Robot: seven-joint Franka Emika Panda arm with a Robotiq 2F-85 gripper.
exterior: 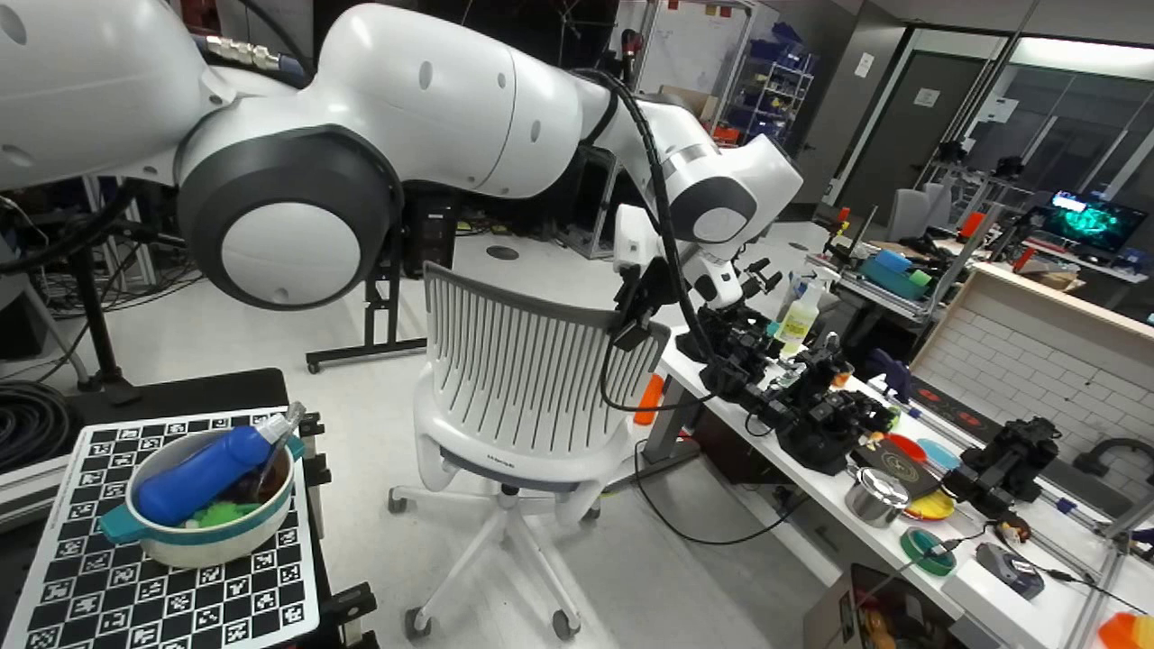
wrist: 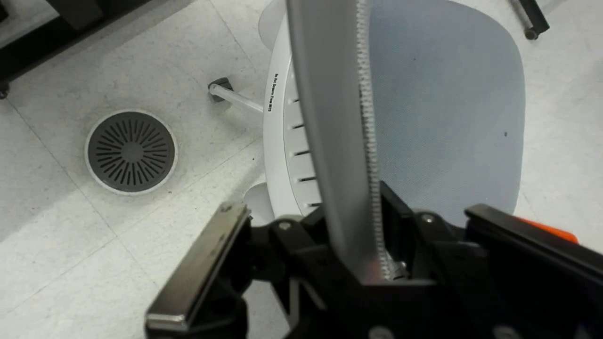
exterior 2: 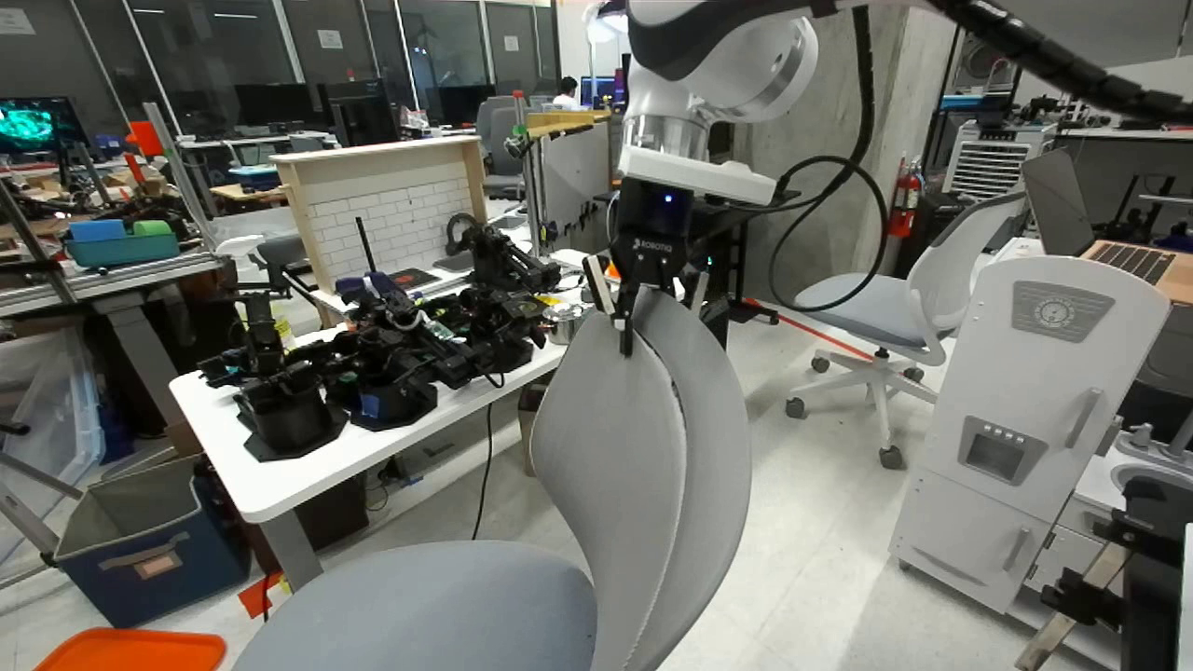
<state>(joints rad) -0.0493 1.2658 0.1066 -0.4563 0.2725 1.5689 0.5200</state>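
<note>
A grey office chair has its backrest (exterior 2: 615,419) upright beside the white table, its fabric side toward the camera in an exterior view. From behind, the white slatted back (exterior: 523,370) shows. My gripper (exterior 2: 645,321) comes down from above onto the backrest's top edge, one black finger (exterior 2: 625,337) against the fabric. Looking down in the wrist view, the grey backrest edge (wrist: 337,132) with its stitched seam runs between the jaws of the gripper (wrist: 355,212), which are closed around it. The far finger is hidden by the backrest in an exterior view. Below lies the blue-grey seat (wrist: 447,108).
A white table (exterior 2: 219,447) with several small black robot arms (exterior 2: 289,410) stands close to the chair. An orange tray (exterior 2: 140,652) lies on the floor. A pot (exterior: 207,550) holding a blue bottle (exterior: 198,478) sits on a checkered board (exterior: 81,604). A toy fridge (exterior 2: 1016,419) stands apart.
</note>
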